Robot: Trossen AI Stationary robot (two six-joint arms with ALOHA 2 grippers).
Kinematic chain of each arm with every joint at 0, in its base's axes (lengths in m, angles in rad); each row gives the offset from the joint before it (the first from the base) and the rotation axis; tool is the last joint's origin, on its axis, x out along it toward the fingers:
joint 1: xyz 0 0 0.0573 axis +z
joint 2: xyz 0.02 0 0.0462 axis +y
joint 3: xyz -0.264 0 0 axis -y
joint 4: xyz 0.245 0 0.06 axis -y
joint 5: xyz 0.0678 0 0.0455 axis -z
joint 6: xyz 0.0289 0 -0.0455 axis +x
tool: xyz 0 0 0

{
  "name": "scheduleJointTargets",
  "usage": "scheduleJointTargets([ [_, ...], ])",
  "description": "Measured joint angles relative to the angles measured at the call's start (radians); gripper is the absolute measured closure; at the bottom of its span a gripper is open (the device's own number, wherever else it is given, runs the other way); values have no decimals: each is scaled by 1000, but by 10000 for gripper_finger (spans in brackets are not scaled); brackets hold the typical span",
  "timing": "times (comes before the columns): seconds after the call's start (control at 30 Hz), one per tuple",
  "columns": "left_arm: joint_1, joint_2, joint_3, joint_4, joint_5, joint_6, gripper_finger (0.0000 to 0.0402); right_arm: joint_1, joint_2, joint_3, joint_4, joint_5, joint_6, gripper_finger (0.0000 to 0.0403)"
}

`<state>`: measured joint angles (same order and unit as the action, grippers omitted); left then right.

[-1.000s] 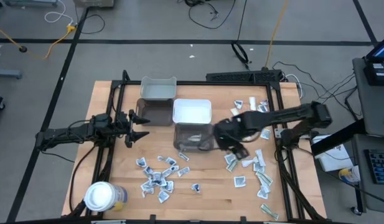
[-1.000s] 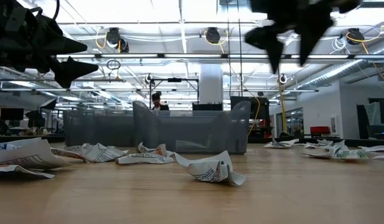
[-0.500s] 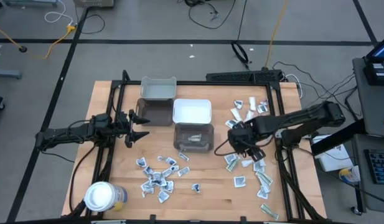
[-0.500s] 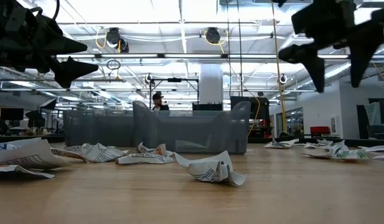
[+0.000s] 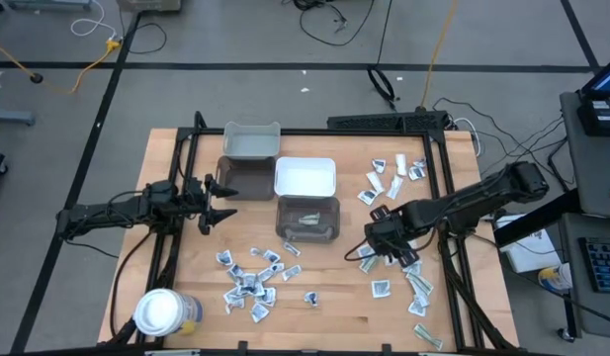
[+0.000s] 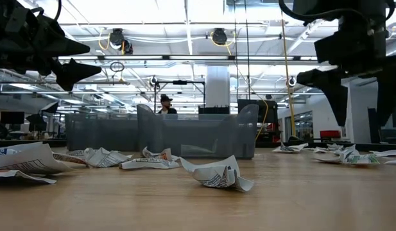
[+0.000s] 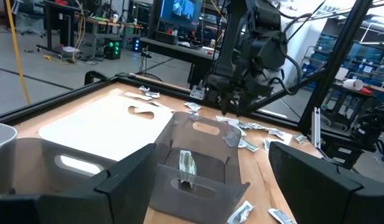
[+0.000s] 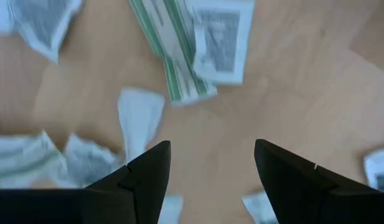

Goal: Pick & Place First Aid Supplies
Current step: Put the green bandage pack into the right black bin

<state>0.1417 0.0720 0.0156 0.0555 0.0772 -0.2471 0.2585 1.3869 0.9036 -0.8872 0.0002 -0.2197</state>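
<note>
The wooden table (image 5: 324, 307) carries a cluster of bins near its back-middle: two grey bins (image 5: 247, 178), a white open one (image 5: 305, 177), and a dark see-through bin (image 5: 307, 219) w/ one packet already lying inside. A big white-lidded jar (image 5: 158, 311) sits at the front left corner.

The first aid packets are scattered in two bunches: one pile (image 5: 250, 280) toward the front edge, left of middle, and another (image 5: 403, 267) strung along the right edge from back to front.

Left gripper (image 5: 217, 201) hangs parked by the left edge next to the grey bins, fingers spread wide, nothing in it. Right gripper (image 5: 384, 242) hovers low over the right-side bunch, fingers apart and empty, pointing down at a pale-green strip (image 8: 173, 50) and a white printed packet (image 8: 220, 40) that partly overlap.

Handling guess: these look featherlight, thin and floppy, several crumpled, so they'd prob slide or bend rather than resist. Flat ones hug the wood and give little to grab. Best bet imo is pinching a raised crease or curled edge, or across the strip's narrow width, and picking one that's clear of its neighbours so two don't come up together.
</note>
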Motion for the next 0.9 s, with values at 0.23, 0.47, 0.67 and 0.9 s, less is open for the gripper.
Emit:
scheduleJointTargets([
  [0.23,0,0,0,0,0,0,91,23,54,-31,77,-3,48,175],
  [0.47,0,0,0,0,0,0,91,49,121,-34,125,-4,77,177],
  [0.67,0,0,0,0,0,0,91,71,153,-35,170,-3,107,184],
  [0.9,0,0,0,0,0,0,91,71,164,-35,215,-4,119,210],
])
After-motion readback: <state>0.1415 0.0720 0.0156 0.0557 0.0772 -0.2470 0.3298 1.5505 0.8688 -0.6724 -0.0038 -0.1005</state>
